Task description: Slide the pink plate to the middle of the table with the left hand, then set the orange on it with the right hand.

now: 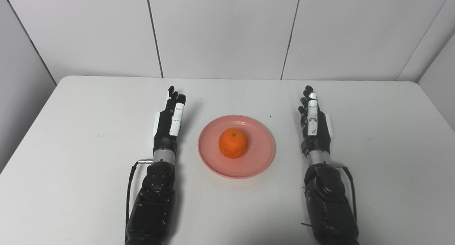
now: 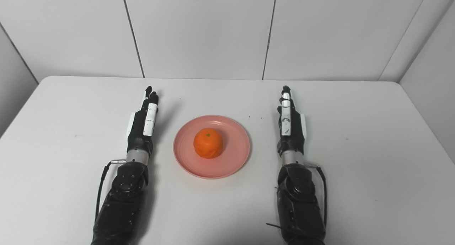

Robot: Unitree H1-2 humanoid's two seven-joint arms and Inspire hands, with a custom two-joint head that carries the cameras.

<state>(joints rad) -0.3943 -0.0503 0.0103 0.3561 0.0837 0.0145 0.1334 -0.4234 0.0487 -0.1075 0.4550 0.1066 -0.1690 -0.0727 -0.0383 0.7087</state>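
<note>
With the orange (image 1: 233, 142) seated in the middle of the pink plate (image 1: 261, 156) at mid-worktop (image 1: 373, 188), both tasks are judged done, so the empty, flat-fingered left hand (image 1: 170, 122) and right hand (image 1: 313, 122) are best kept clear of the plate.

Both head cams sit high at the near edge, side by side, angled down and forward at the surface (image 1: 89, 106). Mid range. Both frames share nearly everything; right eye view shifts content leftward in frame.
</note>
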